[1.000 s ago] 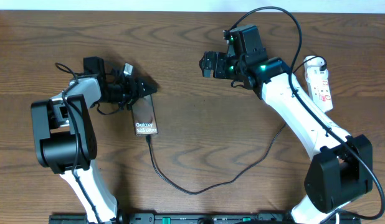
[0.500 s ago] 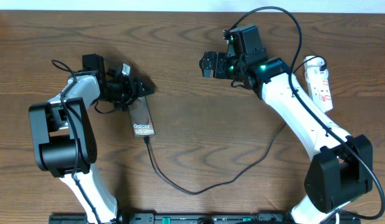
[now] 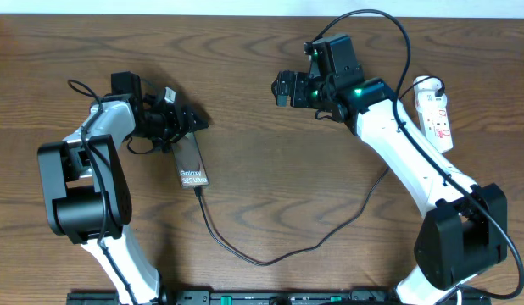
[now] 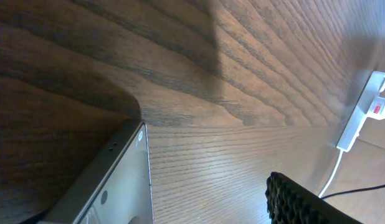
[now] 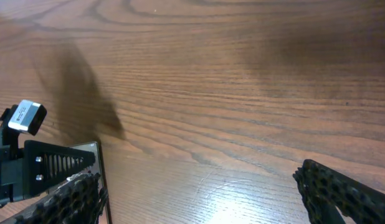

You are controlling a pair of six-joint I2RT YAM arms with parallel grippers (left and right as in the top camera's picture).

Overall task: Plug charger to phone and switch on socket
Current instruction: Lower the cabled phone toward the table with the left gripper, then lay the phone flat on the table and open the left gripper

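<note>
The brown phone (image 3: 192, 161) with white "Galaxy S25 Ultra" lettering lies flat at centre left. The thin black charger cable (image 3: 262, 261) is plugged into its near end, loops across the table and passes under the right arm; its adapter end is hidden. My left gripper (image 3: 184, 121) is open at the phone's far end. In the left wrist view the phone edge (image 4: 111, 186) sits by the left side of the jaws (image 4: 199, 211). The white socket (image 3: 437, 114) lies at far right and also shows in the left wrist view (image 4: 361, 118). My right gripper (image 3: 283, 87) is open and empty above bare table (image 5: 199, 193).
The socket's white lead (image 4: 332, 177) trails toward the front. The right arm's thick black cable (image 3: 398, 25) arcs above the arm near the socket. The left gripper's fingers (image 5: 49, 165) show at the left in the right wrist view.
My left gripper and the phone under it have shifted slightly to the left, dragging the plugged cable end along. The right arm has not moved.
</note>
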